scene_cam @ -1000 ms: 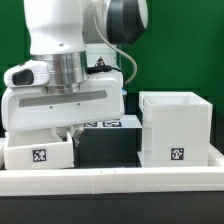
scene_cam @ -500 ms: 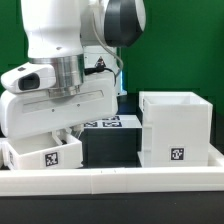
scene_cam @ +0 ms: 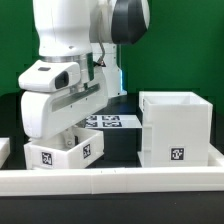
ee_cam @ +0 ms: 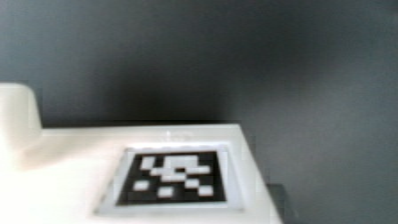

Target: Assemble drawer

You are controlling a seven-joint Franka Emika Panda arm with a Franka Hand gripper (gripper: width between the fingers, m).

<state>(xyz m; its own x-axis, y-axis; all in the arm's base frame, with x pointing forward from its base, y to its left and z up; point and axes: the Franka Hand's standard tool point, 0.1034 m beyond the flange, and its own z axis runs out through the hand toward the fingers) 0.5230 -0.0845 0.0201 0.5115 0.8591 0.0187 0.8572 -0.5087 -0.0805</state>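
One tray (scene_cam: 62,152) of the drawer is seen directly under the arm's claw (scene_cam: 76,130), on the exterior view's left. The tray is turned at an angle to the rail, so that two of its sides are shown, each with a black-and-white square tag (scene_cam: 45,157). The claw's fingers are brought down onto the tray's upper edge and appear to be clamped on it. The gap between them is hidden by the hand, so its width cannot be told. Whether the tray is lifted clear of the table (scene_cam: 122,146) cannot be told either, as its lower edge is masked by the rail.

The drawer's housing (scene_cam: 175,118), a tall white box open at the top, is set upright on the exterior view's right, well apart from the tray. One tag is carried low on its front face. The marker board (scene_cam: 112,122) is laid flat on the dark table behind and between the two pieces. A long low white rail (scene_cam: 110,183) is stretched across the foreground in front of both. A further white piece (scene_cam: 4,150) is cut off at the left edge and cannot be named.

In the wrist view, a flat white face of the tray (ee_cam: 71,172) is seen close up and blurred against the dark table, with one tag printed on it. A rounded white shape at its side cannot be identified.
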